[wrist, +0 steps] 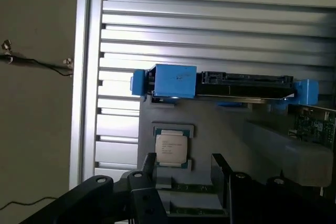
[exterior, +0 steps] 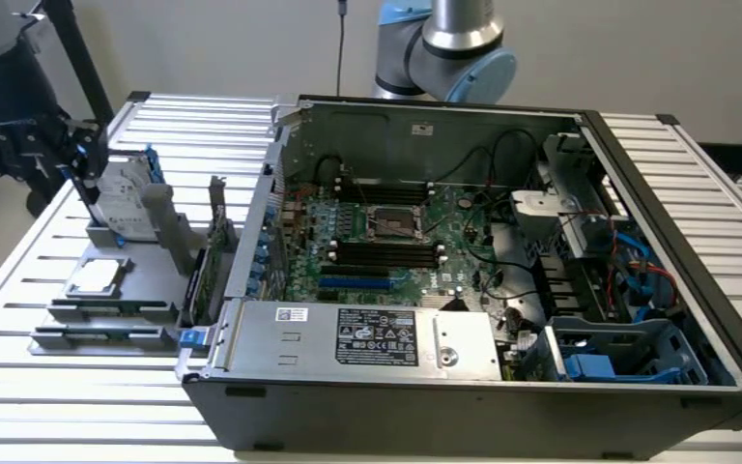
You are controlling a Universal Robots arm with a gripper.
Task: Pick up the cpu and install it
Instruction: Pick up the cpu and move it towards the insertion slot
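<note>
On the slatted metal worktop [exterior: 74, 387], at nine o'clock from the open computer case [exterior: 474, 416] (toward the exterior view's left), I note a grey parts holder [exterior: 152, 290]. The cpu [exterior: 98, 277] lies flat in a shallow recess of that holder, silver top up, not yet lifted. At twelve o'clock from the cpu in the exterior view, the hard drive [exterior: 120, 198] stands on edge in its blue bracket, in the same holder.

The jaws hang above the holder at about eleven o'clock from the cpu in the exterior view. Through the wrist camera I see both black fingers [wrist: 149, 167] spread apart with nothing between them — released, gripping nothing. The cpu [wrist: 171, 148] shows just beyond the fingertips, nearer one finger than the other, and apart from both. Past it the hard drive [wrist: 241, 83] spans the holder [wrist: 220, 124], with a blue bracket end at each side. A green circuit card [wrist: 315, 124] stands near one end of the drive.

Inside the case the green mainboard [exterior: 462, 242] lies flat. Its metal-framed socket [exterior: 393, 224] sits near the middle, with long black memory slots [exterior: 385, 253] at six o'clock from it. A silver power supply [exterior: 281, 338] runs along the near wall. The arm [exterior: 464, 39] shows a grey joint behind the case at twelve o'clock.
</note>
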